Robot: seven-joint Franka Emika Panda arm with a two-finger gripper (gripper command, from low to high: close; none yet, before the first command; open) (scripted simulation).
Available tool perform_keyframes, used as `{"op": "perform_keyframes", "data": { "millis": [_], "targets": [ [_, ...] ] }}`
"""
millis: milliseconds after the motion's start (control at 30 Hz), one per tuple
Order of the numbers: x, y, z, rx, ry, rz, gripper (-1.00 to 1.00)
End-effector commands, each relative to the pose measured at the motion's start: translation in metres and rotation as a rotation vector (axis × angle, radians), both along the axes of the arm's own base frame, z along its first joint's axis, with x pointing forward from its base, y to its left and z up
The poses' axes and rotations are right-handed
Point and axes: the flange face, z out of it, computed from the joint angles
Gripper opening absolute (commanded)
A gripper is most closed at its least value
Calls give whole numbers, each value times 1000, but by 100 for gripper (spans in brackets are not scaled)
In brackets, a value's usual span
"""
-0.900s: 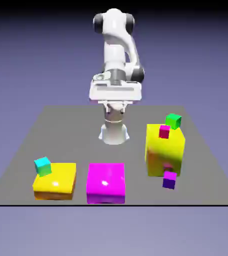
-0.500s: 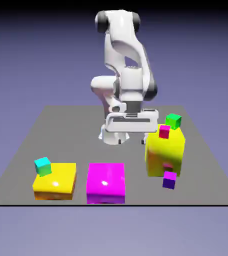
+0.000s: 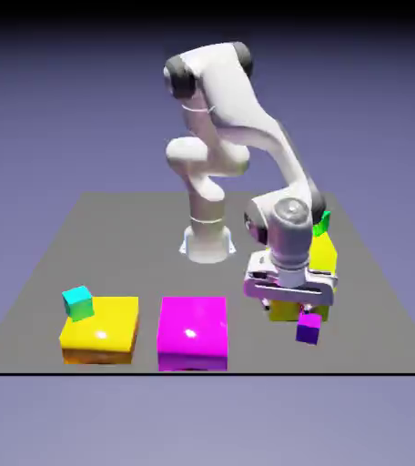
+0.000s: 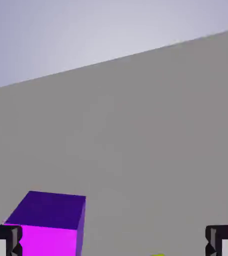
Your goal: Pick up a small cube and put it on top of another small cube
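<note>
Tiny plain purple cube (image 3: 308, 329), small cyan cube (image 3: 77, 302) on flat glossy yellow block (image 3: 102, 332), glossy magenta flat block (image 3: 193, 333), tall yellow block (image 3: 324, 258), grey tabletop (image 3: 111, 237), white robot arm (image 3: 238, 109), blue-violet backdrop (image 3: 65, 109)

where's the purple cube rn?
The purple cube sits on the table near the front edge, on the exterior view's right, just before the tall yellow block and below the open gripper.
</note>
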Motion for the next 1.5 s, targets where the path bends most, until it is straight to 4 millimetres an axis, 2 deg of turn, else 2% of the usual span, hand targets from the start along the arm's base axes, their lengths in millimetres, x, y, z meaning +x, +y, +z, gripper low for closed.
{"op": "perform_keyframes", "data": {
  "millis": [0, 100, 133, 167, 467, 700, 733, 767, 1000, 1267, 1333, 1367, 1467],
  "targets": [
    [-1, 8, -6, 7, 37, -12, 0],
    [-2, 30, -20, 30, 145, -48, 0],
    [-2, 32, -21, 32, 154, -51, 0],
    [-2, 32, -21, 32, 154, -51, 0],
    [-20, 40, -68, 34, 188, -45, 0],
    [-24, 39, -85, 31, 155, -51, 0],
    [-24, 39, -85, 31, 155, -51, -100],
    [-24, 39, -85, 31, 155, -51, -100],
    [-19, 40, -66, 34, 188, -45, -100],
    [-4, 33, -24, 32, 159, -50, -100],
    [-2, 32, -21, 32, 154, -51, -100],
    [-8, 44, -14, 17, 110, 9, -100],
    [-15, 56, 21, -23, 61, 157, -100]
  ]
}}
